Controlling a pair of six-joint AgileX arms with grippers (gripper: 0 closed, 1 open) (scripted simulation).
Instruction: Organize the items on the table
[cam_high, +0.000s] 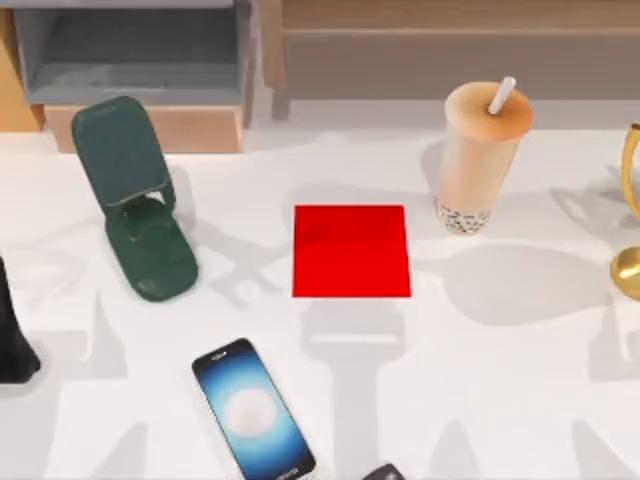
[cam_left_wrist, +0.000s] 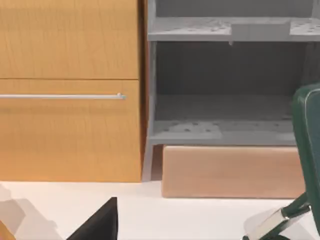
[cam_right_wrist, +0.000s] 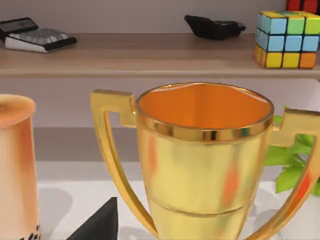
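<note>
At the desk's (cam_high: 520, 380) near edge we see the small dark grey computer mouse (cam_high: 383, 472), just its top showing, and beside it toward the left the black smartphone with a glowing blue-white screen (cam_high: 253, 410), lying flat and slanted. Farther in, near the middle, lies a flat red square mat (cam_high: 351, 251). Left of it stands a dark green folding phone stand (cam_high: 135, 195) (its plate tilted back). The tall peach bubble-tea cup with a white straw (cam_high: 480, 155) stands upright toward the far edge, right of the mat and apart from it. At the right edge is a shiny gold trophy cup with two handles (cam_right_wrist: 202, 160). A dark shape (cam_high: 12, 335) sits at the left edge. Whether our grippers are apart or together, we cannot tell.
</note>
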